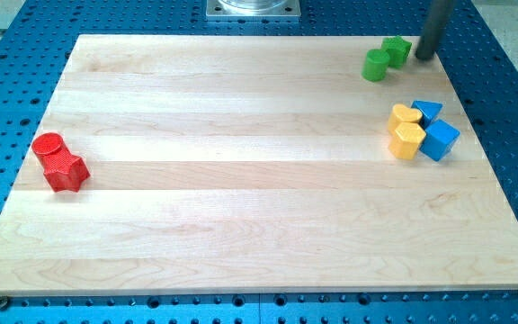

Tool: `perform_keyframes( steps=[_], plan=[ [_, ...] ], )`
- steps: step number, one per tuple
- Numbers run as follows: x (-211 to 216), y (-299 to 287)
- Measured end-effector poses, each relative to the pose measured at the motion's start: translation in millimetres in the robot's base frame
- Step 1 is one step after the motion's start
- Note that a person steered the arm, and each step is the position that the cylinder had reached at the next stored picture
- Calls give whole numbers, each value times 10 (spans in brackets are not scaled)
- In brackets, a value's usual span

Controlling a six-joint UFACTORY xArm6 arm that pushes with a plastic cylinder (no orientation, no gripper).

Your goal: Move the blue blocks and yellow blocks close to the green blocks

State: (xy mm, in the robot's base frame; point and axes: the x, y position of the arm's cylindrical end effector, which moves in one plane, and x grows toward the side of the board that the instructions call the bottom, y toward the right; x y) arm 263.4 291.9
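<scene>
Blue blocks and yellow blocks sit bunched together on the view's right side of the wooden board (pixel 241 180), a little below the green pair. From biggest to smallest as I read them: the blue cube (pixel 441 140) at the cluster's lower right, the yellow hexagonal block (pixel 406 140) touching its left side, the rounded yellow block (pixel 404 115) just above that, and the small blue triangle (pixel 428 111) at the cluster's top right. All four look packed against each other.

The green blocks are near the view's top right: a green star-shaped block (pixel 397 49) and a green cylinder (pixel 377 65), touching or nearly so. Two red blocks, a red cylinder (pixel 49 147) and a red star-like block (pixel 66 172), lie far off at the view's left and play no part.

My tip (pixel 424 57) stands just to the right of the green star-shaped block, close enough that I cannot tell whether it touches. It is above the blue and yellow cluster, so on the wrong side for pushing.

To do this step well, I judge I should swing out around the right of the cluster, come in beneath it, and push up and slightly leftward through the middle so the four travel as one group. Short strokes, stopping before the greens get shoved off the board's top edge.

There are no jaws on this rig; the rod holds nothing.
</scene>
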Motion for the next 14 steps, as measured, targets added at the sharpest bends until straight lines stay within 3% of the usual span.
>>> perform_keyframes(
  steps=[1,2,3,4,5,7,8,10,12,13,14],
  plan=[
    [839,47],
    [1345,517],
    [1793,-186],
    [2136,-407],
    [2164,-540],
    [1613,-672],
    [2048,-770],
    [1308,-828],
    [1643,-1347],
    [1597,-1786],
    [1463,-1772]
  ],
)
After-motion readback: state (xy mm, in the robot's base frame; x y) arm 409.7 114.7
